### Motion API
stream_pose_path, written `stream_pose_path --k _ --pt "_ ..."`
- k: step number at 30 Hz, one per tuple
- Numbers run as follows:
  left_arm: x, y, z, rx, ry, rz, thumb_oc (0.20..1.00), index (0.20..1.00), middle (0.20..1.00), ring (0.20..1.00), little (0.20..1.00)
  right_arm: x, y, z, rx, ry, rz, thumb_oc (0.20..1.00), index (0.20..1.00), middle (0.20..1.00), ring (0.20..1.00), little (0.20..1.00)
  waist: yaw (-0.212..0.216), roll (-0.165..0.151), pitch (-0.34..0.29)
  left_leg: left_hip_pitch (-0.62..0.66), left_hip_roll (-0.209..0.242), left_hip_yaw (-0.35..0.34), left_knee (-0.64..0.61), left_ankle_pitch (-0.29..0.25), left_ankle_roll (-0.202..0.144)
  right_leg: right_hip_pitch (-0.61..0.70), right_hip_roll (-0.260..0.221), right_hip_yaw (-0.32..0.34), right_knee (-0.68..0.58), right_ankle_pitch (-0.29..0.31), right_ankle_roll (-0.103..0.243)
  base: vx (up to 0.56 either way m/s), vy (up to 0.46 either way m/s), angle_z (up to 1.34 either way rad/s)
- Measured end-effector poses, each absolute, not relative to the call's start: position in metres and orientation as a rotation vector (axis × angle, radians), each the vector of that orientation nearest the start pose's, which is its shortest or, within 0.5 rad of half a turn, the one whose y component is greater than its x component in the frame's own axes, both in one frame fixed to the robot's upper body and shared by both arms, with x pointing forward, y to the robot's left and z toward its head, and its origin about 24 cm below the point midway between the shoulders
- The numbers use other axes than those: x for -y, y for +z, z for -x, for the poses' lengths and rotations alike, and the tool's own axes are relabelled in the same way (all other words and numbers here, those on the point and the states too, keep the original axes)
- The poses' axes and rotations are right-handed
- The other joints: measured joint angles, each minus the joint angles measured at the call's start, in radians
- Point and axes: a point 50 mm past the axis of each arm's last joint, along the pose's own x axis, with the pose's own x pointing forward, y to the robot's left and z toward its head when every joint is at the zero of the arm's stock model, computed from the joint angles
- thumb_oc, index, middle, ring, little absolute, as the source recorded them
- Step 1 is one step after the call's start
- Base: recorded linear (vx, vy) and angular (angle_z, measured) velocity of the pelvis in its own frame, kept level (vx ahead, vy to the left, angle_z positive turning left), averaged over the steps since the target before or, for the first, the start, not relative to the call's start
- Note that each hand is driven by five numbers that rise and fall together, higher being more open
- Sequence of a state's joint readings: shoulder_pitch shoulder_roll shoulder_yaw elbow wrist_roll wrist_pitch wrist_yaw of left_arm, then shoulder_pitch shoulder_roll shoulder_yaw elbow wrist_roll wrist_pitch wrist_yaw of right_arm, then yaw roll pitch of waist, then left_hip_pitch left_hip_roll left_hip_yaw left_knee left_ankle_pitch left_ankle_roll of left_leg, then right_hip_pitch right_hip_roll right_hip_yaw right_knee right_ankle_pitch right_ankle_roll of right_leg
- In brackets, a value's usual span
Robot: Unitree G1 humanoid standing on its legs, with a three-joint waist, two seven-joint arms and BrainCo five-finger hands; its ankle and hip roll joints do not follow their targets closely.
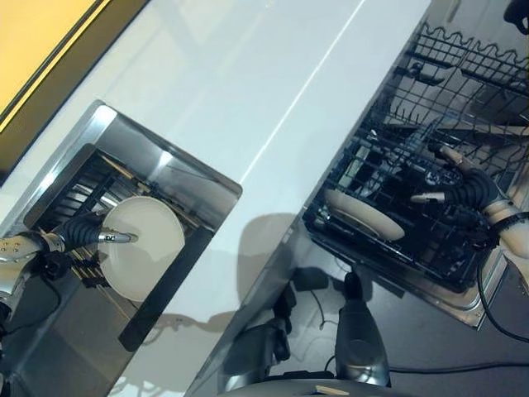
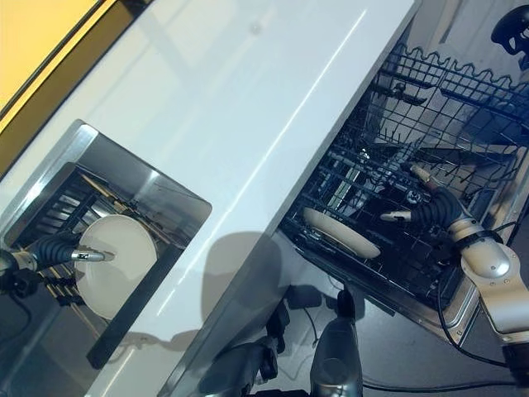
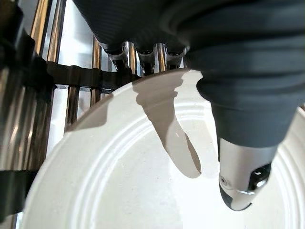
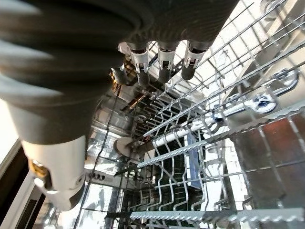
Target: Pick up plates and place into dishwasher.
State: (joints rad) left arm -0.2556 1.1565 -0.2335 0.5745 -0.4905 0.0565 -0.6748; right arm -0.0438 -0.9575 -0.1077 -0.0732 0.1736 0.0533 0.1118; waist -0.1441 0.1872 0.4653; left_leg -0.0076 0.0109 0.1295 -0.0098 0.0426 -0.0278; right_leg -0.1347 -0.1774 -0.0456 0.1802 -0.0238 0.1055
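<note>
My left hand (image 1: 92, 235) is open around the white plate (image 1: 142, 248) over the sink rack (image 1: 76, 192), thumb on its face, fingers behind the rim. My right hand (image 1: 463, 188) hangs open, empty, over the dishwasher rack (image 1: 388, 178). Lift the plate straight, once the pinch is firm.

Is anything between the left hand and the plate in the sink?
Nothing visible. The left hand is already at the plate in the sink: its thumb lies across the plate's face and its fingers reach behind the rim, where they are hidden.
</note>
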Motion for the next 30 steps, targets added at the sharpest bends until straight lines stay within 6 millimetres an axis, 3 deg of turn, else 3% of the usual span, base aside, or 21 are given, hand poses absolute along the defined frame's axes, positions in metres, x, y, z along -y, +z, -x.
stream_pose_path --k 5,7,8,13,20,30 --pt "-0.369 0.113 -0.260 -0.557 -0.354 -0.536 1.000 1.000 1.000 1.000 1.000 0.302 0.163 -0.257 0.074 0.014 0.780 1.000 1.000 1.000 1.000 1.000 0.002 -0.001 0.000 0.003 0.000 -0.024 -0.001 0.000 0.000 0.025 -0.002 -0.022 -0.015 0.000 0.000 -0.01 -0.090 0.15" --pt "-0.367 0.120 -0.261 -0.552 -0.364 -0.561 0.598 0.598 0.598 0.598 0.598 0.304 0.161 -0.255 0.069 0.007 0.777 1.000 1.000 1.000 1.000 1.000 0.012 -0.003 -0.001 0.004 0.000 -0.023 -0.001 0.000 0.000 0.029 -0.002 -0.023 -0.020 0.001 0.001 -0.02 -0.103 0.04" --pt "-0.366 0.124 -0.262 -0.542 -0.364 -0.564 0.200 0.200 0.200 0.200 0.200 0.305 0.160 -0.254 0.065 0.000 0.774 1.000 1.000 1.000 1.000 1.000 0.020 -0.003 -0.001 0.004 0.001 -0.023 -0.001 0.000 0.000 0.030 -0.002 -0.023 -0.020 0.001 0.001 -0.02 -0.112 0.00" --pt "-0.364 0.130 -0.264 -0.528 -0.361 -0.564 0.200 0.200 0.200 0.200 0.200 0.308 0.155 -0.249 0.062 -0.026 0.742 1.000 1.000 1.000 1.000 1.000 0.030 -0.021 -0.009 0.014 0.002 -0.028 -0.003 0.000 -0.001 0.046 -0.001 -0.031 -0.027 0.001 0.002 -0.01 -0.120 0.04" --pt "-0.366 0.130 -0.260 -0.543 -0.351 -0.554 0.200 0.200 0.200 0.200 0.200 0.308 0.133 -0.237 0.023 -0.028 0.685 1.000 1.000 1.000 1.000 1.000 0.031 -0.085 -0.040 0.014 0.004 -0.036 -0.007 0.001 -0.001 0.058 -0.002 -0.046 -0.044 0.003 0.002 0.01 -0.098 0.04" --pt "-0.360 0.149 -0.260 -0.448 -0.358 -0.566 0.200 0.200 0.200 0.200 0.200 0.307 0.124 -0.232 0.008 -0.034 0.649 1.000 1.000 1.000 1.000 1.000 0.060 -0.092 -0.043 0.027 0.004 -0.051 -0.007 0.001 -0.001 0.086 -0.001 -0.063 -0.057 0.004 0.002 0.01 -0.074 0.05"
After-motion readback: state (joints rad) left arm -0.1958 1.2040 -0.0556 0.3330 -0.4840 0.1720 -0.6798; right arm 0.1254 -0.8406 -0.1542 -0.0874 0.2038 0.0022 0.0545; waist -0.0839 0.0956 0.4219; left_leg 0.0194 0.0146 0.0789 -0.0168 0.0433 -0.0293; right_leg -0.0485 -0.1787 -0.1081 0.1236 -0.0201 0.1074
